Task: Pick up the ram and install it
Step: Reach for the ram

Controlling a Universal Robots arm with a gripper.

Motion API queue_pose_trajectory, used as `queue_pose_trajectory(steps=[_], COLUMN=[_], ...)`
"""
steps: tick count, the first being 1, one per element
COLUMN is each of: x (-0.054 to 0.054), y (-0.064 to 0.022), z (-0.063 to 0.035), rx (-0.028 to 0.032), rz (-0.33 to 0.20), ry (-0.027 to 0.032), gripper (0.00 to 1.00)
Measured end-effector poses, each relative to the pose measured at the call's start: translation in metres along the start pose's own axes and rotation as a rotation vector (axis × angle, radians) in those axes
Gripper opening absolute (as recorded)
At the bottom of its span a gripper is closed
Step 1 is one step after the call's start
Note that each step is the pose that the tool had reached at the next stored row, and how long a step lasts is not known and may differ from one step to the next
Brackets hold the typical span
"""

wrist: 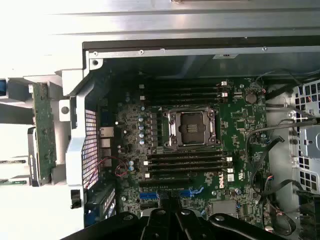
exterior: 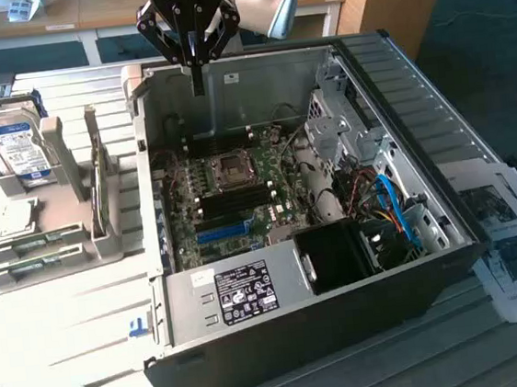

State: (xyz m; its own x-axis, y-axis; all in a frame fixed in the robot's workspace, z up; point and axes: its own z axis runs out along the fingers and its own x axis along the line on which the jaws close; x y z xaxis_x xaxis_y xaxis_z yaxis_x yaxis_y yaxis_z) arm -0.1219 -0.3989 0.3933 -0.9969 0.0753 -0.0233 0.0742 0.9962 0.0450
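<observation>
The ram (exterior: 99,187) stands on edge in the grey rack (exterior: 69,167) beside the open computer case (exterior: 282,330), not yet picked up, while the gripper (exterior: 198,81) hangs above the case, pinched shut and empty.

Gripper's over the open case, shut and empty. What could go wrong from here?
1. The gripper hangs shut above the motherboard; descending here could strike the open CPU socket.
2. The ram stands in the rack between close uprights; an off approach may knock it.
3. Loose cables lie beside the memory slots and might snag.
</observation>
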Motion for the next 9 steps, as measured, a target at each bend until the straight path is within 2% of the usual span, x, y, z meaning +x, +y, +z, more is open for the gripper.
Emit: queue_pose_trajectory(steps=[9], x=[0.0], y=[0.0], z=[0.0], rx=[0.0], rz=[0.0], ry=[0.0], gripper=[0.1])
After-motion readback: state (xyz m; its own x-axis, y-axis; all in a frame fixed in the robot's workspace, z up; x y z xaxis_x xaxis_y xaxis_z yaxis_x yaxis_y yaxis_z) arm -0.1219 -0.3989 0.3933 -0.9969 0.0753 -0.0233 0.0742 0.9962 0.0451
